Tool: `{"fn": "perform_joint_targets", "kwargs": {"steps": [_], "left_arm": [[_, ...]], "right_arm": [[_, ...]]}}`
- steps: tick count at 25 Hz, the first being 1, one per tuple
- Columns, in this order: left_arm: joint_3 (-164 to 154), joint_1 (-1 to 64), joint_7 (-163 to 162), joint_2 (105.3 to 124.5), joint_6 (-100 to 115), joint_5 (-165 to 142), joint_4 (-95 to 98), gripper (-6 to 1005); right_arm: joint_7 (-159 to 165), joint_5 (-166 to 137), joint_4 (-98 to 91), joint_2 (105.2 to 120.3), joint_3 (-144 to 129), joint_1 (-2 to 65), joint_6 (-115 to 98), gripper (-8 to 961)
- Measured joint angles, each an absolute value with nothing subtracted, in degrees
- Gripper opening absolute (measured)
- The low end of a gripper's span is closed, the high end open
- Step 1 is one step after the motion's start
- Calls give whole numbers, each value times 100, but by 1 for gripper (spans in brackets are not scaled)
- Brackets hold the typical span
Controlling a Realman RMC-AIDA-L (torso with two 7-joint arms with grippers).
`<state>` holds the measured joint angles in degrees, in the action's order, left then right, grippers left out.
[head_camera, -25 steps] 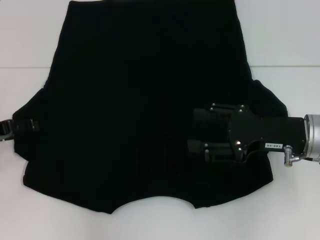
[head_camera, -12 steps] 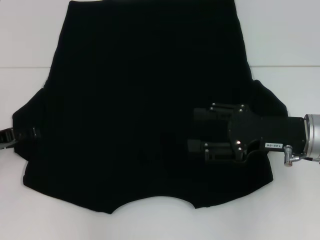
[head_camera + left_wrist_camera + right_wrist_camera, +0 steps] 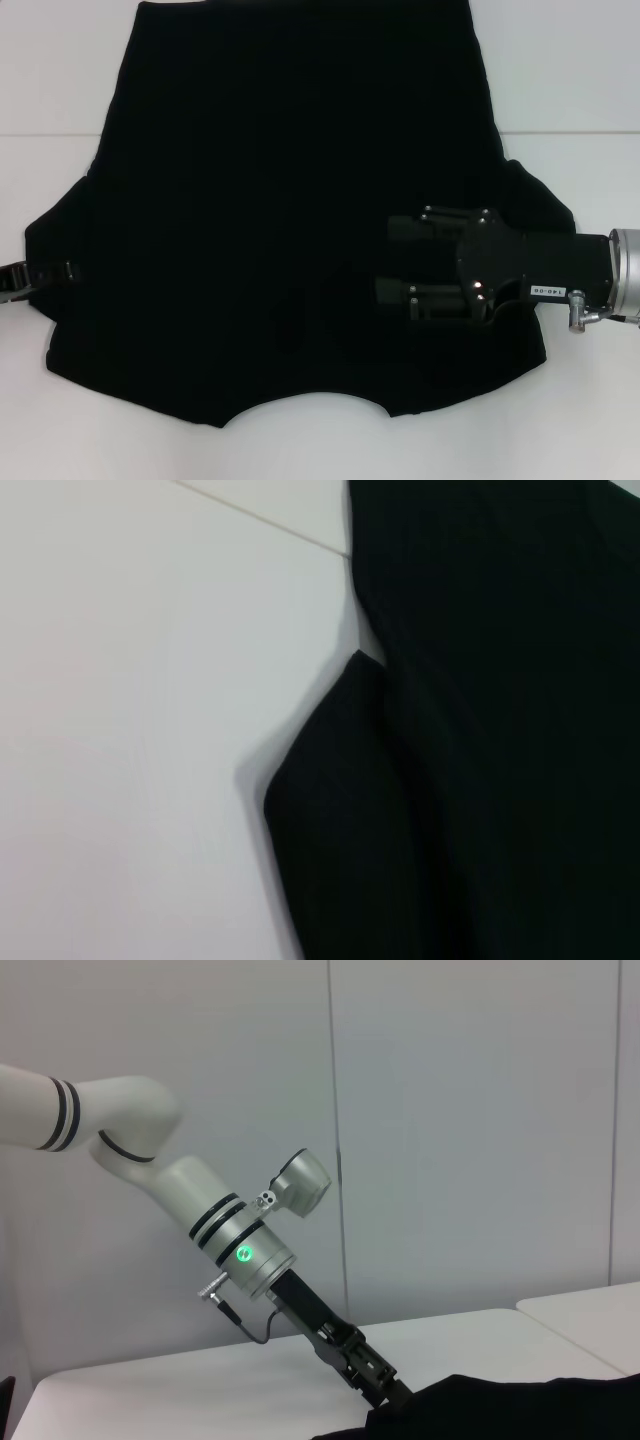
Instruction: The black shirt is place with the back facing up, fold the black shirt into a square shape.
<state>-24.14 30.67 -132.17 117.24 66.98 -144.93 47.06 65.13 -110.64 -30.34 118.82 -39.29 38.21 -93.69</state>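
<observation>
Bright even overhead light; black shirt (image 3: 300, 200) featureless, folds lost; soft shadow along sleeve edge.

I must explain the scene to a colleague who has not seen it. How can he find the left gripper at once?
Start from the black shirt spread over the white table. Follow its left sleeve to the outer edge: the left gripper meets the fabric there. Unlike the right gripper, it lies mostly off the shirt.

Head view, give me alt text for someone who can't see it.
A black shirt lies spread flat on a white table, filling most of the frame. The right tool reaches in over the shirt's right side, fingers apart, while the left tool sits at the left sleeve edge.
</observation>
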Motion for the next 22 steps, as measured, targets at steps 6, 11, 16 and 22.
{"fn": "perform_joint_targets", "kwargs": {"steps": [6, 11, 16, 22], "left_arm": [[-2446, 3077, -13185, 11725, 6734, -14493, 4680, 782], [-2572, 3101, -13152, 11725, 6734, -14494, 4675, 774], [-2584, 3116, -13092, 11725, 6702, -14493, 4667, 766], [-2584, 3131, -13088, 11719, 6609, -14548, 4666, 565]], "right_arm": [[6513, -11032, -3033, 11882, -3929, 3823, -9377, 796], [6513, -11029, -3042, 11882, -3929, 3823, -9379, 796], [6513, -11029, -3043, 11882, -3929, 3818, -9381, 796], [6513, -11023, -3041, 11882, -3908, 3821, -9377, 796]]}}
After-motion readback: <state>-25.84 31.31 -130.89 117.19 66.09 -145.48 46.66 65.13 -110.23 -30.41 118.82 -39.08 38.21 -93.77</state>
